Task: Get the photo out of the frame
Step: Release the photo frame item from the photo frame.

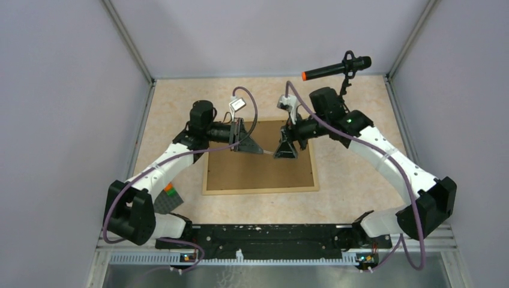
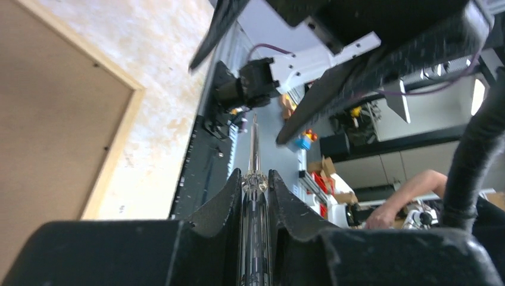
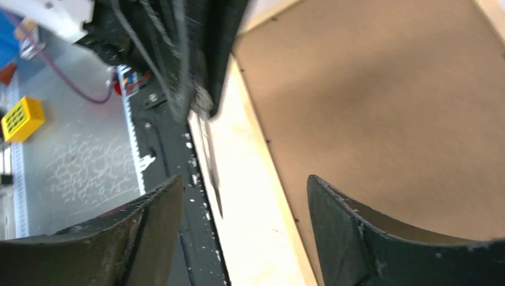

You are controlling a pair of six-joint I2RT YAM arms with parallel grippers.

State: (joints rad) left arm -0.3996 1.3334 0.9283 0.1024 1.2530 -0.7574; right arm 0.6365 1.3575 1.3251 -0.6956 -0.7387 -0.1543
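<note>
The left gripper (image 2: 255,179) pinches a clear-handled screwdriver (image 2: 254,202), whose shaft points toward the right gripper (image 3: 244,185). The right gripper's jaws are spread, with the shaft's tip between them. Both hover over the far half of the frame (image 1: 261,189), which lies brown back up mid-table (image 1: 348,174).

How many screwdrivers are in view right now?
1: a clear-handled screwdriver held in the left gripper, over the frame. The right gripper is open, with the shaft's tip between its jaws. More may be hidden.
</note>
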